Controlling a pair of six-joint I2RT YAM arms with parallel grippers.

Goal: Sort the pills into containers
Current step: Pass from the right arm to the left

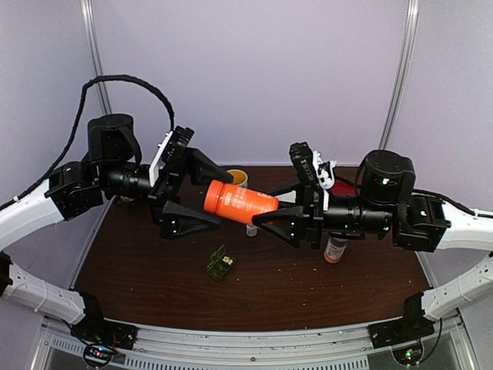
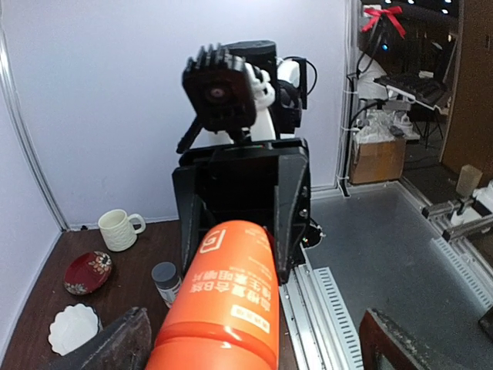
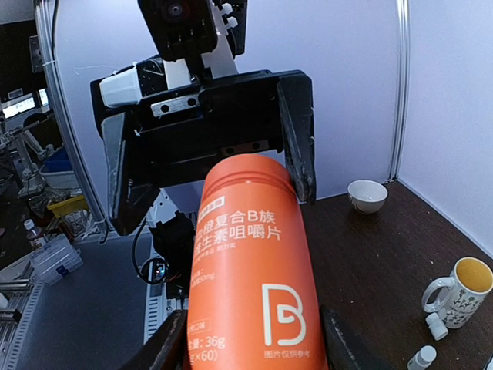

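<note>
The left claw (image 1: 223, 199) gapes wide, its fingers flanking the cap end of the orange cylindrical plastic bottle (image 1: 245, 202). The right claw (image 1: 268, 206) is clamped on the bottle's base. Beneath both, well apart, the small dark green rectangular plastic pill box (image 1: 221, 264) lies on open brown table (image 1: 154, 285).

cream mug (image 2: 122, 229), red dish (image 2: 87, 272), white dish (image 2: 73, 329)

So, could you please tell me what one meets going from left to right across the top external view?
Left claw, open at the cap end → orange bottle → right claw, gripping it → small labelled bottle. The green pill box and the mug overlap these, so I leave them out.
</note>
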